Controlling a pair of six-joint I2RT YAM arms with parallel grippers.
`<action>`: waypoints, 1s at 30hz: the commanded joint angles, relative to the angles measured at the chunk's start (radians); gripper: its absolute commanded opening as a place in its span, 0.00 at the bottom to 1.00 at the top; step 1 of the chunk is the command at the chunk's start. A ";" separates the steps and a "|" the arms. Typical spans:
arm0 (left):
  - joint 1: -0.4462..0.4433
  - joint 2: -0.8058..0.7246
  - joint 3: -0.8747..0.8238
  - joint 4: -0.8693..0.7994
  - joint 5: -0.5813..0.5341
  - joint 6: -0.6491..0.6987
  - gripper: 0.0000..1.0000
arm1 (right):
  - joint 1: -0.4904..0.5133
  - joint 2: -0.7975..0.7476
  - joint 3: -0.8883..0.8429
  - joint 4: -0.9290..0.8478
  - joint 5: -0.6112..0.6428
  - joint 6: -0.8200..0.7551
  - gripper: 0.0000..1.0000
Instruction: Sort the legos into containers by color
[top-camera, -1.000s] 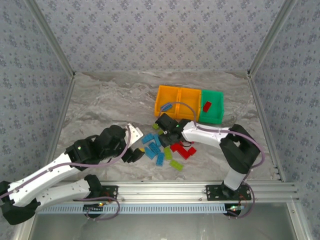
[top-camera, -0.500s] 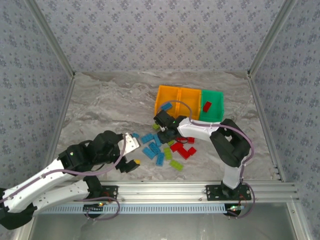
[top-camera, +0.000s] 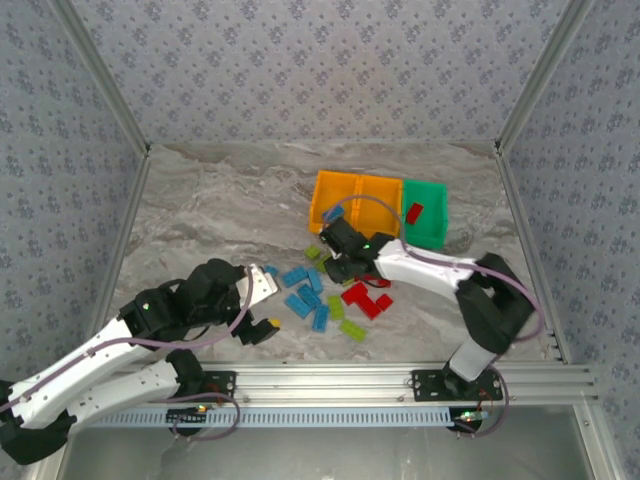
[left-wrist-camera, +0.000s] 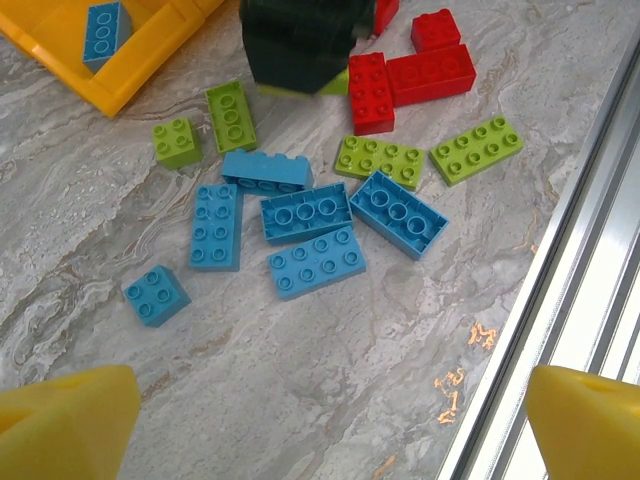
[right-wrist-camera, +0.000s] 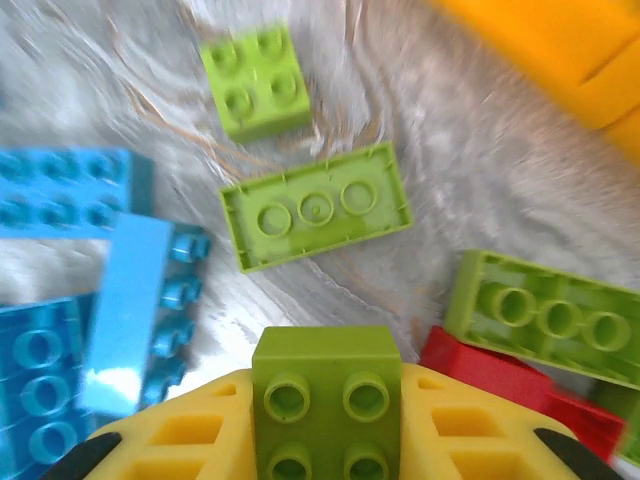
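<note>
Lime-green brick (right-wrist-camera: 325, 385) sits clamped in the right gripper (top-camera: 335, 267), just short of the 2 orange bins (top-camera: 362, 178); the left gripper (top-camera: 264, 303), jaws spread wide and empty, hangs farther from them.

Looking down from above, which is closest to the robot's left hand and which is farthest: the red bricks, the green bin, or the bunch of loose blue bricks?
1. Blue bricks: nearest, lying just right of the open left hand.
2. Red bricks: farther right, beyond the blue ones.
3. Green bin: farthest, off to the right and toward the back.
</note>
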 joint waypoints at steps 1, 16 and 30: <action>0.021 -0.008 0.003 0.027 0.025 -0.009 0.99 | -0.045 -0.158 -0.052 0.110 0.049 0.056 0.28; 0.071 -0.003 0.005 0.049 0.025 -0.027 0.99 | -0.438 0.187 0.209 0.223 0.060 0.124 0.29; 0.072 -0.009 0.006 0.048 0.019 -0.035 0.99 | -0.417 0.097 0.261 0.037 0.098 0.177 0.65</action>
